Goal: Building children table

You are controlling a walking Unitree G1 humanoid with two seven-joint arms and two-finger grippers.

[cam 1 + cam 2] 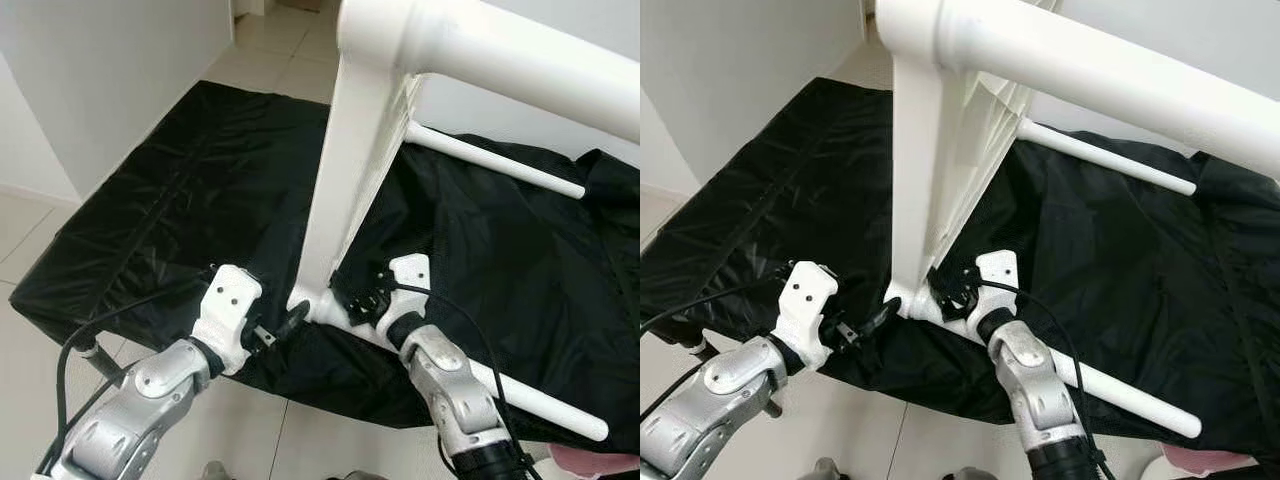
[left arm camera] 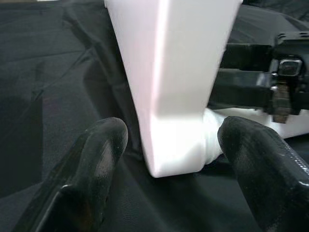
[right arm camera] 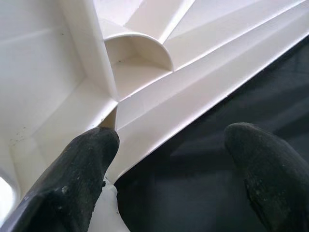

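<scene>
A white plastic children's table (image 1: 340, 180) stands on its edge on a black sheet (image 1: 180, 200), with its corner resting on the cloth. White round legs stick out from it: one low along the sheet (image 1: 540, 395), one higher (image 1: 500, 160), one close overhead (image 1: 520, 60). My left gripper (image 1: 280, 328) is open at the bottom corner; in the left wrist view the corner (image 2: 174, 96) sits between its fingers (image 2: 101, 150). My right gripper (image 1: 365, 295) is open at the ribbed underside (image 3: 145, 63), with the rim between its fingers.
The black sheet covers a low platform whose front edge runs just before my arms. Pale tiled floor (image 1: 270, 40) lies beyond and to the left, beside a white wall (image 1: 90, 70). A pink object (image 1: 590, 462) shows at the lower right.
</scene>
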